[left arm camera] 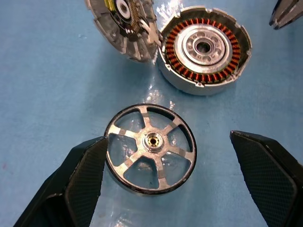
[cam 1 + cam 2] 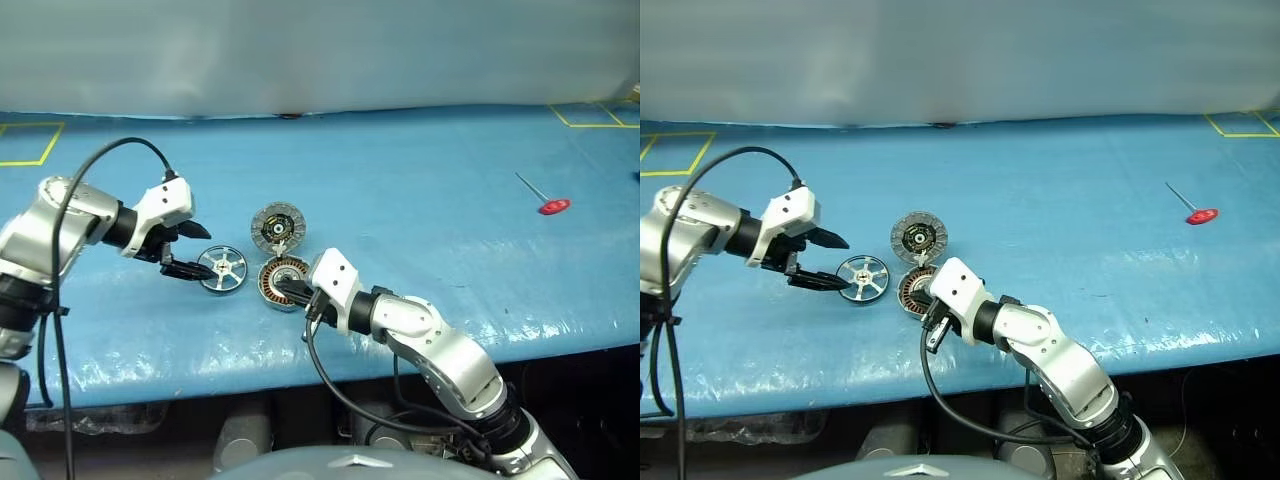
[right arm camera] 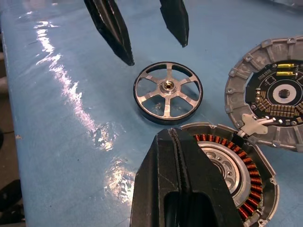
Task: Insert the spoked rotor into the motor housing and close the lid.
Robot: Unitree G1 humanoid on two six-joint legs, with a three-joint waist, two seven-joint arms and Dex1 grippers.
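Observation:
The spoked rotor (image 1: 150,147), a flat silver wheel, lies on the blue table just left of the motor housing (image 2: 283,283), whose copper windings face up. The lid (image 2: 277,229) lies behind the housing with its circuit board side up, its edge meeting the housing's rim. My left gripper (image 2: 200,252) is open and angled down at the rotor's left side. One of its black fingers (image 1: 80,179) is close to the rim, the other stands well off. My right gripper (image 3: 169,135) is shut with nothing in it, its tips above the housing.
A red-handled tool (image 2: 553,206) lies far to the right on the blue table cover (image 2: 420,180). Yellow tape marks (image 2: 30,140) sit at the back corners. The table's front edge (image 2: 200,385) runs close below the parts.

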